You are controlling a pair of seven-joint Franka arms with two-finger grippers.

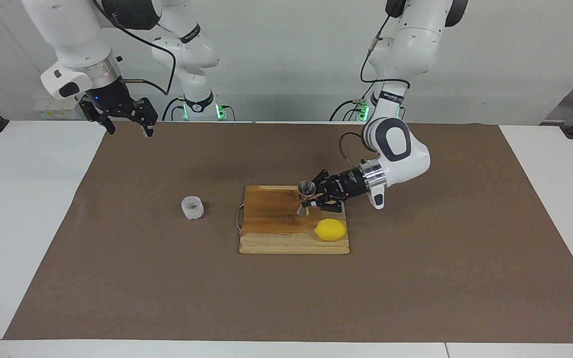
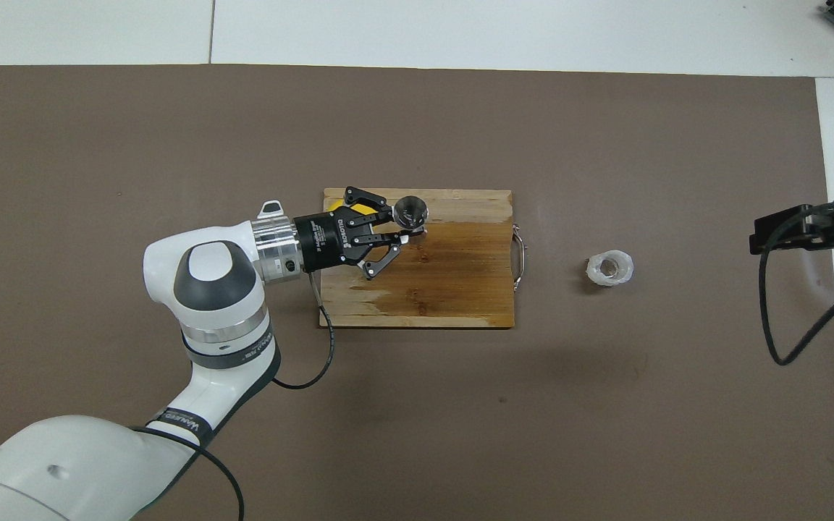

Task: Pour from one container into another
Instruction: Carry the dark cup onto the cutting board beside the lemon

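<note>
My left gripper (image 1: 310, 199) is shut on the narrow waist of the steel jigger (image 1: 306, 190) and holds it roughly upright, mouth up, over the wooden cutting board (image 1: 276, 233). Seen from overhead, the jigger (image 2: 411, 210) hangs over the board (image 2: 453, 289), at the tip of the left gripper (image 2: 405, 229). The whitish crinkled plastic cup (image 1: 192, 208) stands alone on the brown mat, off the board's handle end toward the right arm's end of the table; something small and dark shows inside the cup (image 2: 610, 268). My right gripper (image 1: 128, 127) waits open high over the middle of the mat's end edge, nothing in it.
A yellow lemon (image 1: 330, 229) lies on the board's corner farther from the robots, toward the left arm's end; from overhead my left hand covers most of it. The board has a wire handle (image 2: 520, 248) facing the cup. A brown mat (image 1: 416, 288) covers the table.
</note>
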